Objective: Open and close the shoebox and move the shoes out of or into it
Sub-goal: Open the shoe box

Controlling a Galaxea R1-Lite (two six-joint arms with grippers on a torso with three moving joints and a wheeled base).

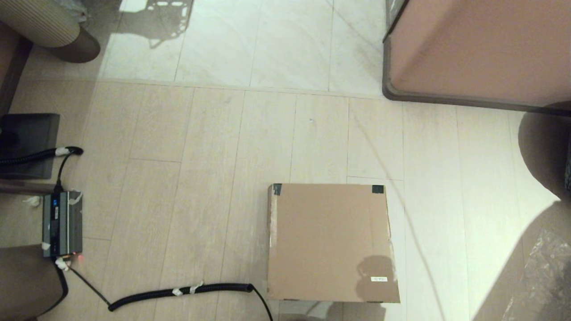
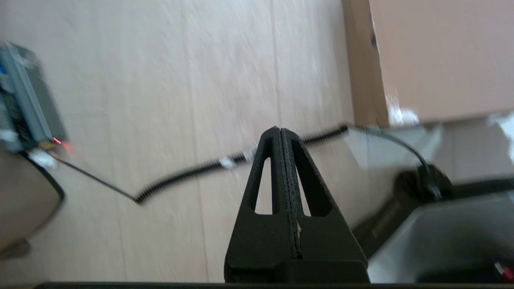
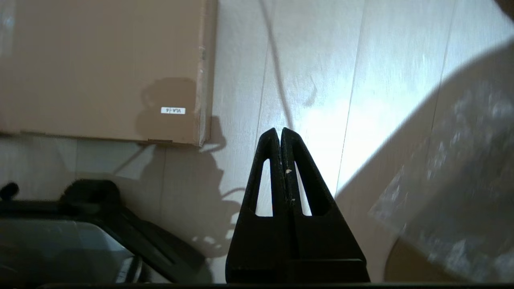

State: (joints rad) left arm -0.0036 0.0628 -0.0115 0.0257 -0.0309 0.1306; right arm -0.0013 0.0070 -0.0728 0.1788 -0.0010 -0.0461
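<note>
The brown cardboard shoebox (image 1: 331, 243) lies closed on the wooden floor near my base, dark tape on its two far lid corners and a small white label (image 1: 378, 279) near its front right corner. No shoes are in view. My left gripper (image 2: 280, 130) is shut with nothing in it, hanging above bare floor to the left of the shoebox (image 2: 437, 56). My right gripper (image 3: 280, 131) is shut and empty too, above the floor to the right of the shoebox (image 3: 100, 64). Neither arm shows in the head view.
A grey electronics box (image 1: 62, 224) sits on the floor at the left, with a black coiled cable (image 1: 178, 292) running toward the shoebox's front. A pinkish cabinet (image 1: 477, 49) stands at the far right. Dark furniture (image 1: 26, 142) lines the left edge.
</note>
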